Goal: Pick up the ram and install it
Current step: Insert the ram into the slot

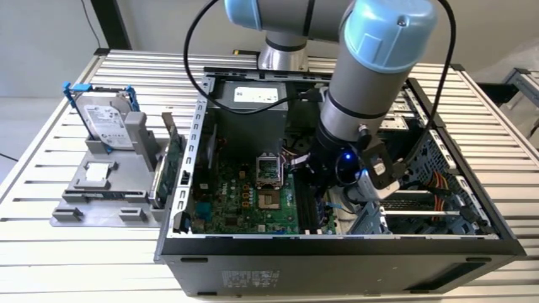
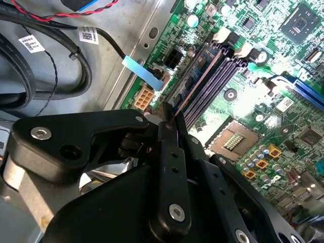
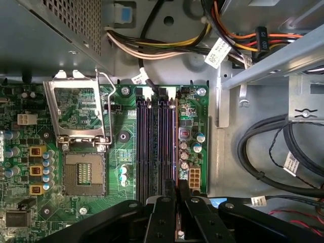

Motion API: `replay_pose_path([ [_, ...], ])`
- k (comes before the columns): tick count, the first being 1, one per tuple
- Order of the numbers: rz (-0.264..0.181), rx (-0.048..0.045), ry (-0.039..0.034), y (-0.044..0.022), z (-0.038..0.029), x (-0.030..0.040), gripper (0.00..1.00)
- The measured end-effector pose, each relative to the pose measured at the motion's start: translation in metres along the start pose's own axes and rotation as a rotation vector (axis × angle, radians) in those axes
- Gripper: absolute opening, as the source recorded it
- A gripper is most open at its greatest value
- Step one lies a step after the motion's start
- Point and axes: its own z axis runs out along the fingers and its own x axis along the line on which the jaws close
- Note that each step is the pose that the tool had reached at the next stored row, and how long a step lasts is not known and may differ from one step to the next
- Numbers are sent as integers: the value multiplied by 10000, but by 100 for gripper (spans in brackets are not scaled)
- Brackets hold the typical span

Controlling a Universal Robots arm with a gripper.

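Now, tool (image 2: 171, 115) clamped on ram (image 2: 200, 76), edge-on above motherboard slots (image 3: 156, 147).

Open computer case (image 1: 337, 249) on a slatted metal table (image 1: 50, 252), green motherboard (image 1: 244, 202) exposed inside. Robot arm (image 1: 370, 76) reaches down into the case — its wrist with a blue light sits over the black slots (image 1: 305, 208) beside the empty CPU socket (image 1: 267, 169). Gripper (image 1: 324, 205) low among the slots; fingers hidden. Outside the case, toward the exterior view's left — a grey holder (image 1: 105, 189) with a silver hard drive in a blue frame (image 1: 105, 123) standing upright, and a green expansion card (image 1: 171, 167) on edge just beside the case wall.
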Motion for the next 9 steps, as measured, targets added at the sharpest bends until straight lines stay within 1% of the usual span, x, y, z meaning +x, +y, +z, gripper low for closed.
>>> replay_pose_path([
  [9,-44,2,11,-1,21,3,0],
])
